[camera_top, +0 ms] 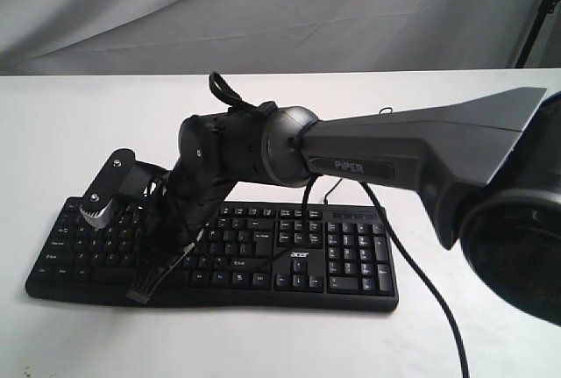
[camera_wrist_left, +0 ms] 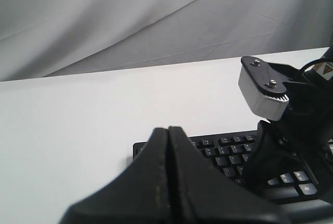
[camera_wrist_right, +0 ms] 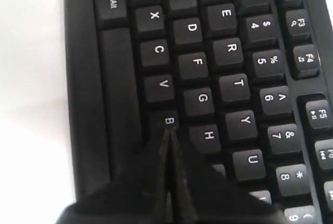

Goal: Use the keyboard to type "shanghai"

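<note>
The black keyboard lies across the white table, its acer logo facing the front. My right arm reaches over it from the right to its left half. The right gripper points down there, fingers pressed together. In the right wrist view the right gripper is shut with nothing in it, its tip at the edge of the B key and the H key just beside it. The left gripper is also shut and empty, over the table near a corner of the keyboard. I cannot see the left gripper in the exterior view.
A thin black cable runs from behind the keyboard toward the table's front right. A large dark round body fills the right edge. Grey cloth hangs behind the table. The right arm's wrist stands away from the left gripper.
</note>
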`<state>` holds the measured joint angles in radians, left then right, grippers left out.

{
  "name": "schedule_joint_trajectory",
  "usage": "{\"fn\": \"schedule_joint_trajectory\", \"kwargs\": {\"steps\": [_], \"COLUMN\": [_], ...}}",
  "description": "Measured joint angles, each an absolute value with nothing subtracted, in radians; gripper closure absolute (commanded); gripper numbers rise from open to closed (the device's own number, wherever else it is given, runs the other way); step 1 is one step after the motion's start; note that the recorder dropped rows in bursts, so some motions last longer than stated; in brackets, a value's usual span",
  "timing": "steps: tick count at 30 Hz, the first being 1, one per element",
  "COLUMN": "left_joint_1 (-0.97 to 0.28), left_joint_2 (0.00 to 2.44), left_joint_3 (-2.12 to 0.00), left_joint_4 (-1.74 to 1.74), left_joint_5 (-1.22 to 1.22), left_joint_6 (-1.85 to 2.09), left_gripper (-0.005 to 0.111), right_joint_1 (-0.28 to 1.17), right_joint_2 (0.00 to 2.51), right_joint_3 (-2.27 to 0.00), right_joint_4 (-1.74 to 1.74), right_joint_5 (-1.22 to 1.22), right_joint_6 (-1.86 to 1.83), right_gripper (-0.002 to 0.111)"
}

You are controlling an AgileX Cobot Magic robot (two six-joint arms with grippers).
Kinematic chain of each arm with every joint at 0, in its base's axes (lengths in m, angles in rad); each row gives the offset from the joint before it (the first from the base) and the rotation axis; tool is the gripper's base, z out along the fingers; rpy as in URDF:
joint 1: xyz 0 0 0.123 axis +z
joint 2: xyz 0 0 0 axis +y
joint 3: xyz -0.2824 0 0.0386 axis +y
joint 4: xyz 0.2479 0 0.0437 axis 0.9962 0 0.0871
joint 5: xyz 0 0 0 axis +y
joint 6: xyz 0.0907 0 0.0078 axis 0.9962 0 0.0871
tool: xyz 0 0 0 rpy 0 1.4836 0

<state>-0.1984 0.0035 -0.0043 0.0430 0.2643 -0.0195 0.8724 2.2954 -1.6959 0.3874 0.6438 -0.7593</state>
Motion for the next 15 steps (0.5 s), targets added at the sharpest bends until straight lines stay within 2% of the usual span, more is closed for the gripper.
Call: {"fn": "schedule_joint_trajectory", "kwargs": {"steps": [15], "left_joint_1": [-0.198], "left_joint_2": [0.003], "left_joint_3": [-0.004], "left_joint_4": [0.043], "left_joint_5": [0.264], "left_joint_6": [-0.02], "left_gripper": [0.107], "right_joint_1": [0.872], "right_joint_2": [2.309], "right_joint_3": [-1.696], "right_joint_4": [0.392], "right_joint_5": [0.624], "right_joint_6": [-0.759], "right_gripper": [0.108]}}
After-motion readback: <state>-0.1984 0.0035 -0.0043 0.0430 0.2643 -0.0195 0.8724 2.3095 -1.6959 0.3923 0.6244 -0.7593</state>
